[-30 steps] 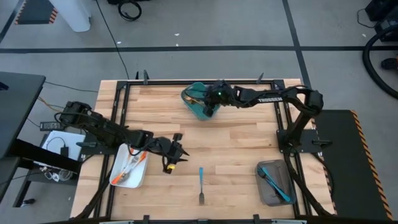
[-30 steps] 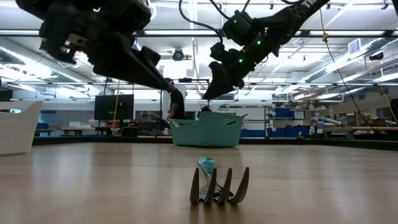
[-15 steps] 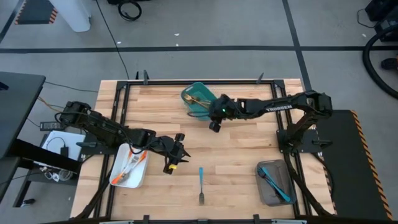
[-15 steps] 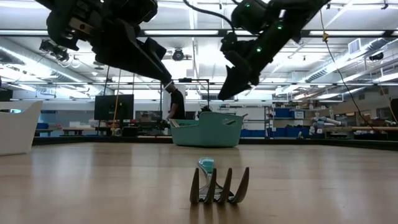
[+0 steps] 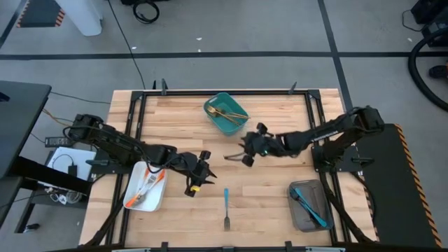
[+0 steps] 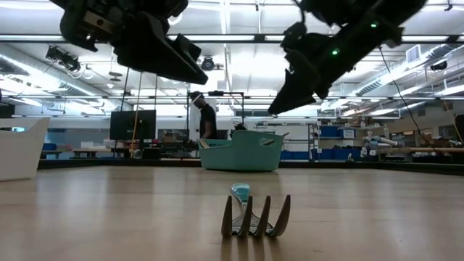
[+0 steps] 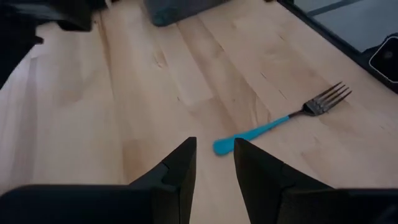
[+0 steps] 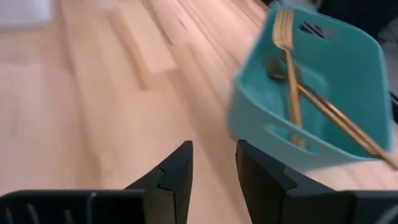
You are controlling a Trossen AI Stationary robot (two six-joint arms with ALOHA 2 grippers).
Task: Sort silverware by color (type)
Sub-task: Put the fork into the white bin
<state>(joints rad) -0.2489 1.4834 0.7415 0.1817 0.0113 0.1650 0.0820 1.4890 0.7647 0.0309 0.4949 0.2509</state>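
A blue-handled fork [image 5: 226, 208] lies flat on the wooden table near its front edge, tines toward the near edge; it also shows in the low view [image 6: 255, 217] and the left wrist view [image 7: 280, 121]. My left gripper [image 5: 201, 170] hovers open just left of and above it, nothing between its fingers [image 7: 214, 163]. My right gripper [image 5: 238, 155] hovers open over the table's middle, near side of the teal bin [image 5: 225, 113], and is empty [image 8: 214, 163]. Gold utensils [image 8: 292, 81] lie in the bin.
A white tray [image 5: 133, 199] with orange-handled utensils sits at the near left. At the near right, a grey tray [image 5: 301, 217] holds blue-handled utensils. The teal bin [image 6: 241, 152] stands at the far middle. A person stands in the room beyond the table.
My right gripper has swung from above the teal bin toward the near edge, out over the table's middle, and sunk a little. My left gripper has risen slightly. The blue fork has not moved.
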